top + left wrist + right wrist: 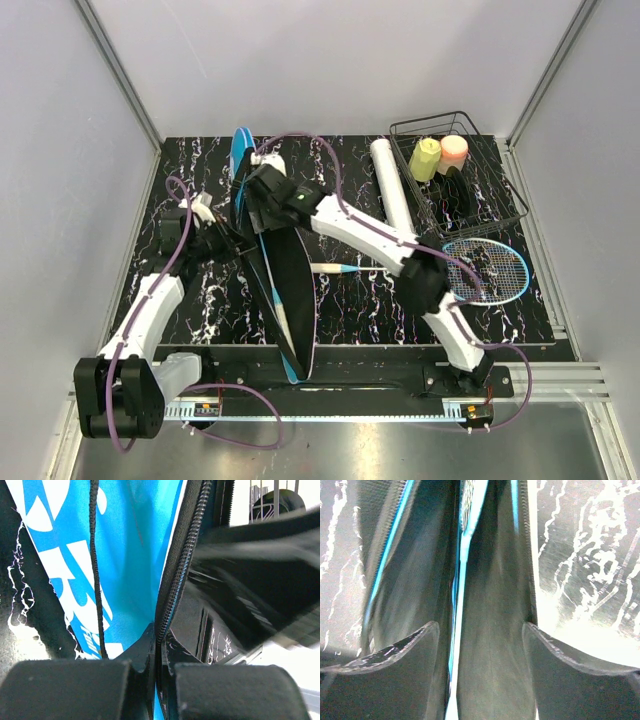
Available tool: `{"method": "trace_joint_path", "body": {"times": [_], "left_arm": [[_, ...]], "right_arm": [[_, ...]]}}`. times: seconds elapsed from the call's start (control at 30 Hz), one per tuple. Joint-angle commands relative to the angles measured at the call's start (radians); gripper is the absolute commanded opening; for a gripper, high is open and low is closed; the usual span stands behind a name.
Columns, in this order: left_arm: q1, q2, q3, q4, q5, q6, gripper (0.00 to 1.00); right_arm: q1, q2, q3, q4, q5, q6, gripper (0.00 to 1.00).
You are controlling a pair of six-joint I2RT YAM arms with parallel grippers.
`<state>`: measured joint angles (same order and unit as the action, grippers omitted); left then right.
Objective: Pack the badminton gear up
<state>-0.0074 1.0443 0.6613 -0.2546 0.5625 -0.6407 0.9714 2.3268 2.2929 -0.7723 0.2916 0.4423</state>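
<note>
- Where the blue cover [290, 270] lies open, running from the upper centre-left down to the table's front edge in the top view, one racket [283, 318] sits in its black lining.
- Left gripper [157, 680] is pinched tight on the cover's zipper edge.
- Right gripper [480, 645] stands spread wide. The racket's shaft runs between its fingers [395, 655], seemingly untouched.
- Second racket [485, 270] lies at the right, with the white tube [392, 190] just above it.
</note>
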Motion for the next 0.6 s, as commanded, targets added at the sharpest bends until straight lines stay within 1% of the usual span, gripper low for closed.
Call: {"method": "trace_joint_path", "body": {"times": [0.0, 0.03, 0.07, 0.1, 0.13, 0.17, 0.2, 0.23, 0.27, 0.3, 0.37, 0.4, 0.43, 0.47, 0.5, 0.57], "left_arm": [[0.006, -0.02, 0.052, -0.011, -0.013, 0.035, 0.0], [0.006, -0.017, 0.055, -0.011, -0.013, 0.038, 0.0], [0.026, -0.013, 0.058, -0.011, -0.01, 0.039, 0.0], [0.027, -0.004, 0.066, -0.012, -0.006, 0.039, 0.0], [0.03, 0.0, 0.072, -0.014, 0.0, 0.038, 0.0], [0.032, 0.011, 0.084, -0.014, 0.016, 0.035, 0.0], [0.035, 0.013, 0.089, -0.012, 0.02, 0.032, 0.0], [0.034, 0.017, 0.093, -0.006, 0.025, 0.03, 0.0], [0.034, 0.023, 0.103, -0.003, 0.031, 0.024, 0.0], [0.034, 0.031, 0.107, -0.002, 0.033, 0.024, 0.0], [0.034, 0.045, 0.119, 0.006, 0.037, 0.018, 0.0], [0.034, 0.048, 0.121, 0.009, 0.039, 0.018, 0.0], [0.034, 0.051, 0.123, 0.017, 0.04, 0.015, 0.0], [0.034, 0.059, 0.123, 0.02, 0.045, 0.01, 0.0], [0.035, 0.062, 0.123, 0.024, 0.046, 0.009, 0.0], [0.037, 0.065, 0.116, 0.034, 0.051, 0.003, 0.0]], "right_arm": [[0.012, -0.302, -0.164, -0.024, 0.047, -0.051, 0.8], [0.012, -0.389, -0.215, -0.012, 0.078, -0.053, 0.84], [0.01, -0.433, -0.271, -0.002, 0.116, -0.053, 0.88], [0.009, -0.479, -0.38, 0.008, 0.188, -0.044, 0.91], [0.009, -0.563, -0.436, 0.027, 0.223, -0.036, 0.98], [0.009, -0.605, -0.49, 0.037, 0.253, -0.027, 1.0], [0.006, -0.644, -0.592, 0.045, 0.3, -0.005, 1.0], [-0.008, -0.711, -0.64, 0.059, 0.314, 0.01, 1.0], [-0.019, -0.742, -0.688, 0.061, 0.331, 0.035, 1.0], [-0.032, -0.77, -0.772, 0.062, 0.348, 0.109, 1.0], [-0.12, -0.845, -0.855, 0.054, 0.308, 0.209, 1.0], [-0.166, -0.865, -0.933, 0.051, 0.205, 0.322, 1.0], [-0.207, -0.897, -0.972, 0.06, 0.146, 0.378, 1.0], [-0.29, -0.908, -1.009, 0.064, 0.089, 0.43, 1.0], [-0.322, -0.914, -1.067, 0.059, 0.03, 0.557, 1.0], [-0.371, -0.913, -1.104, 0.018, 0.021, 0.681, 1.0]]}}
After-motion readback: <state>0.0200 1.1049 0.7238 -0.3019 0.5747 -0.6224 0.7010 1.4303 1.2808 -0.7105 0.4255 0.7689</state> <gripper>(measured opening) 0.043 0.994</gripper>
